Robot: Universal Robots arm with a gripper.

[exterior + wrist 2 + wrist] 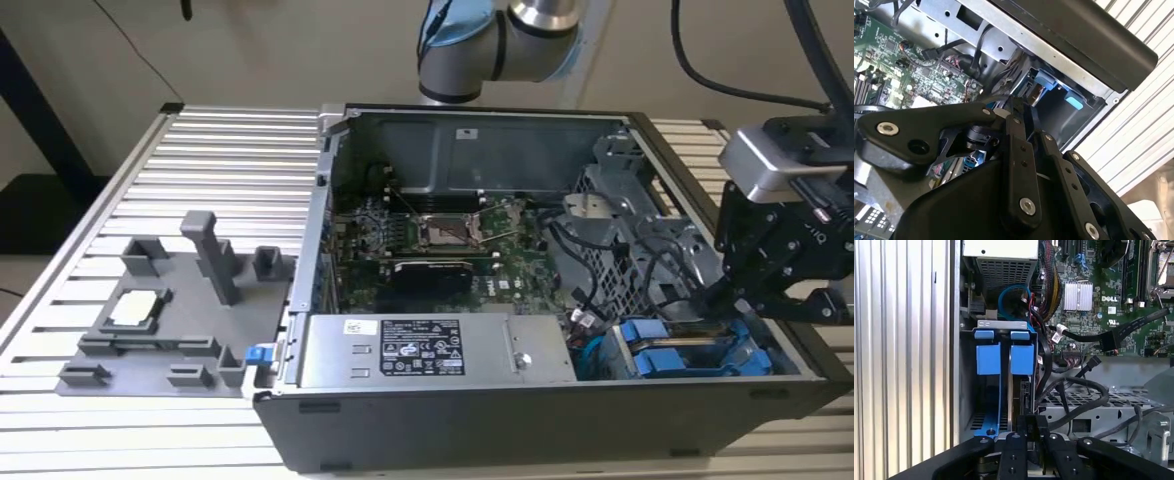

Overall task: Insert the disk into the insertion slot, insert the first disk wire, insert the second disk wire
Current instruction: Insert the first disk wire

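Seemingly edge-on, the disk [1021, 396] stood in the insertion slot [986, 402] of the drive cage [1004, 324], between the blue rails [988, 359]. Right at its near edge sat the gripper [1031, 421], its fingers drawn almost together with only a slim dark gap between them. Whether they pinched the disk could not be told. In the exterior view the gripper [767, 300] hung over the cage corner of the computer case [534, 420], with black cables [1079, 385] just beside and the motherboard [427, 235] beyond.
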